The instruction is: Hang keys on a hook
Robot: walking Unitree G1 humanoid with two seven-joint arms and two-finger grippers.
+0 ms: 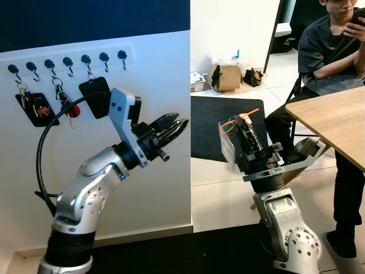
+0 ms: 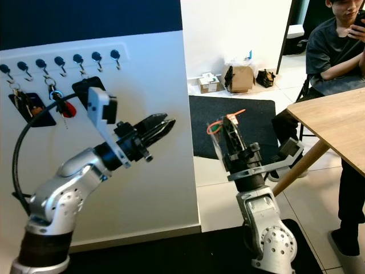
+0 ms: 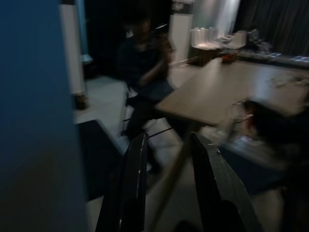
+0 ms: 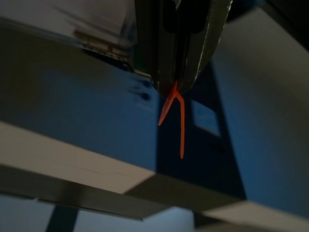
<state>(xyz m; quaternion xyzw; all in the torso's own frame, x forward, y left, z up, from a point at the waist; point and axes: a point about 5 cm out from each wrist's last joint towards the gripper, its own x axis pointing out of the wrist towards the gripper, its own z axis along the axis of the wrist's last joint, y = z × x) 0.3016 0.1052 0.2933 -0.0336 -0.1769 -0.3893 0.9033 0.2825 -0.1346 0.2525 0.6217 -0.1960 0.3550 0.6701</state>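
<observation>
Orange-corded keys pinched in the right tool [image 1: 248, 118], hooks waiting on the wall.
The orange cord [image 1: 232, 123] loops out of the closed fingers, raised beside the white wall; the row of dark-knobbed hooks [image 1: 67, 61] runs across it, several already carrying key bunches [image 1: 64, 103].

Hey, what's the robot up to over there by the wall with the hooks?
The robot stands before a white wall with a row of hooks, some already carrying keys. Its right hand is raised and shut on an orange cord with a clear tag, off to the right of the hooks and not yet near them. The left hand is held out in front of the wall with nothing in it, fingers slightly apart. A person sits at a wooden table nearby.
</observation>
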